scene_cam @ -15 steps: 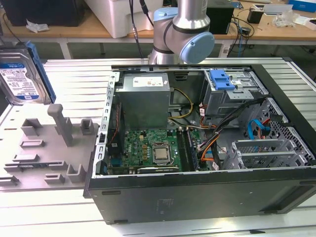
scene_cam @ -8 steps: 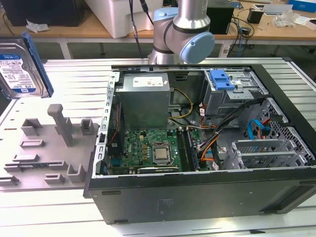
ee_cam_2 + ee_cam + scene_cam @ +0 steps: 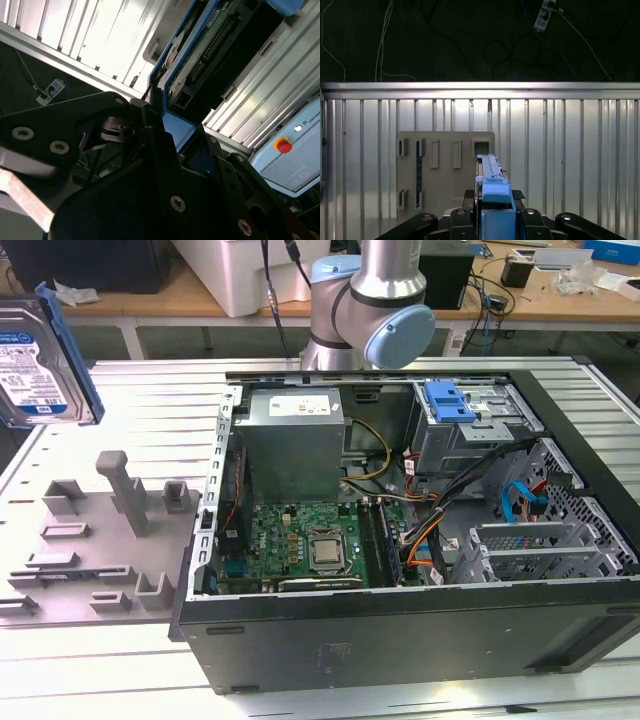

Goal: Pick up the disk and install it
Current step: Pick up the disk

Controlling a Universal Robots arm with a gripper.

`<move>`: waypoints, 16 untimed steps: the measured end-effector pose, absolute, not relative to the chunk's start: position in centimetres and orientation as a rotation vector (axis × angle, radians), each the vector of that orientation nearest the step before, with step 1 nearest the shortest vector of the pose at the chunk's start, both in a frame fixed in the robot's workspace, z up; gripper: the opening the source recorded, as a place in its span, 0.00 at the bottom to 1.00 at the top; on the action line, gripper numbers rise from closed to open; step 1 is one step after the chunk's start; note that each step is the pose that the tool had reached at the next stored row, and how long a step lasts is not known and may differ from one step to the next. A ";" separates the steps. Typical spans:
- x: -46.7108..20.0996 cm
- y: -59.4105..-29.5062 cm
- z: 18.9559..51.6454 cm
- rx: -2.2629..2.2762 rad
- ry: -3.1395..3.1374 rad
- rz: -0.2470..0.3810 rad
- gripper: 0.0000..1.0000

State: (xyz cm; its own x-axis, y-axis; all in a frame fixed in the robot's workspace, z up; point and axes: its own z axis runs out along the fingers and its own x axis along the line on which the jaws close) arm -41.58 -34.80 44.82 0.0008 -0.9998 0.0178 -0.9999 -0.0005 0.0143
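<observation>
Clamping the disk by its blue rail, the gripper holds it edge-on, long axis pointing straight out from the fingers, over the grey fixture tray, well apart from the drive bay toward the exterior view's right.

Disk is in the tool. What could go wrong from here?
1. The tool clamps the disk by one end of its blue carrier. The overhang could let it pivot or slip.
2. Black cables run across the case by the drive cage. The disk might snag them going in.
</observation>
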 end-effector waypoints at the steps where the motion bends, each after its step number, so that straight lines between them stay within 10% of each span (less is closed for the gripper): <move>1: -41.6 -34.8 45.0 2.207 -2.205 0.002 0.37; 16: -41.6 -34.8 47.4 2.208 -2.206 0.001 0.37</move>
